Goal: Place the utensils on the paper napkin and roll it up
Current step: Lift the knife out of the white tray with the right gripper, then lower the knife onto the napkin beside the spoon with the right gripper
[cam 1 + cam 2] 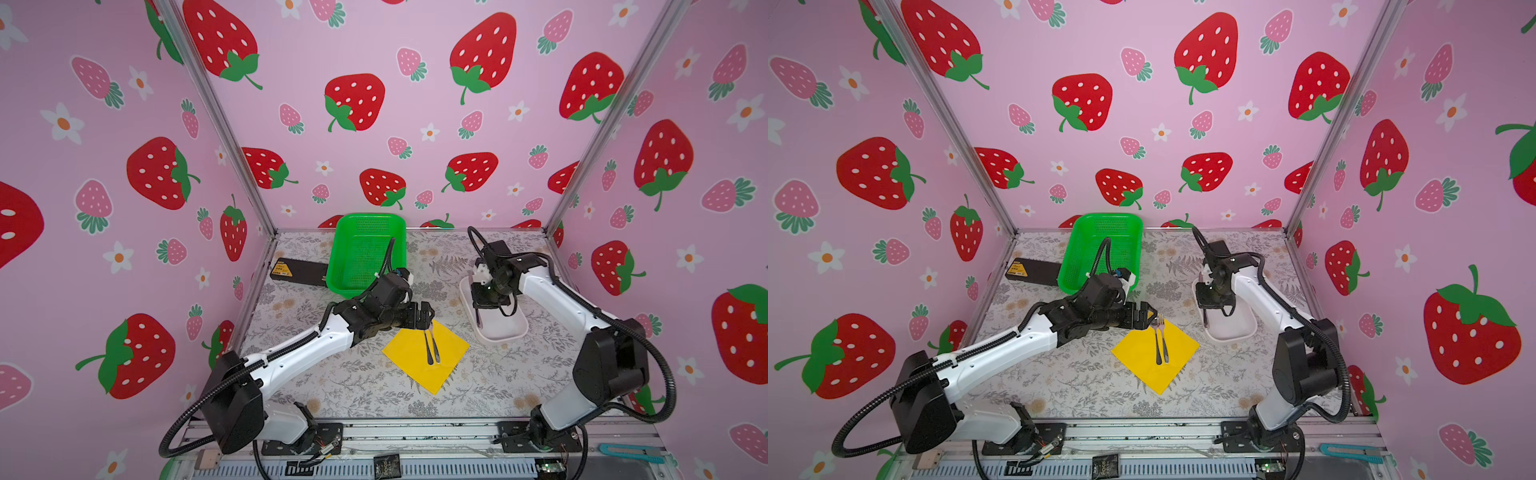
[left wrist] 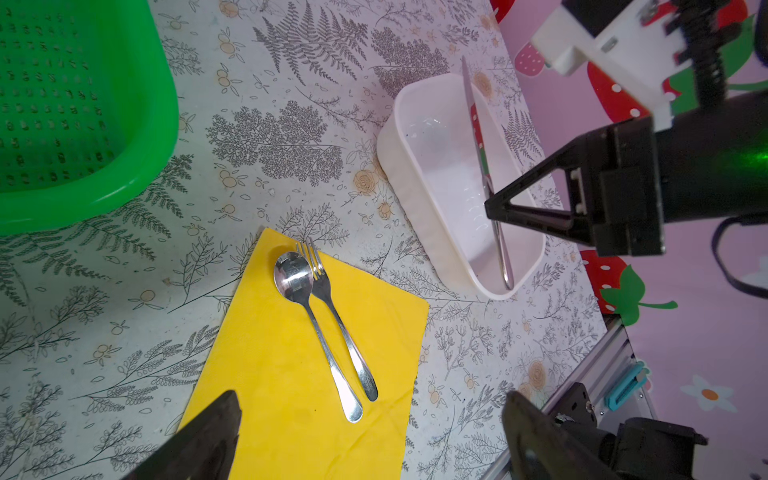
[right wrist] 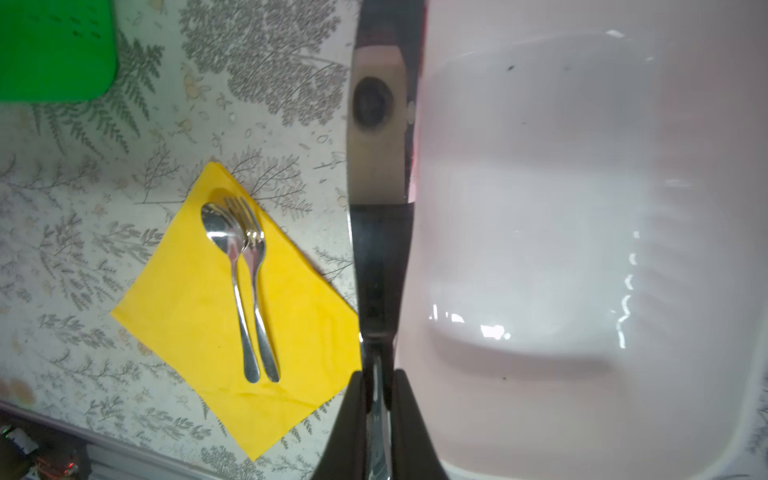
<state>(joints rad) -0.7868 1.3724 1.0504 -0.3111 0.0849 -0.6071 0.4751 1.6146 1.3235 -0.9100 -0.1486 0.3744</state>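
The yellow paper napkin (image 1: 440,368) (image 1: 1142,365) lies flat as a diamond at mid-table. Two utensils rest on it side by side, a spoon (image 2: 293,276) (image 3: 220,228) and a fork (image 2: 322,286) (image 3: 254,245), heads toward the back. My left gripper (image 1: 426,316) (image 2: 372,399) hovers open over the napkin's far corner, holding nothing. My right gripper (image 1: 478,309) (image 3: 379,399) is shut on a silver knife (image 2: 478,137) (image 3: 378,166) over the white dish (image 1: 505,336) (image 2: 399,166). The knife slants, its handle end low inside the dish.
A green perforated basket (image 1: 365,249) (image 1: 1100,249) stands at the back, left of centre, with a black box (image 1: 297,271) beside it by the left wall. The white dish (image 1: 1229,338) sits right of the napkin. Strawberry-print walls close in three sides.
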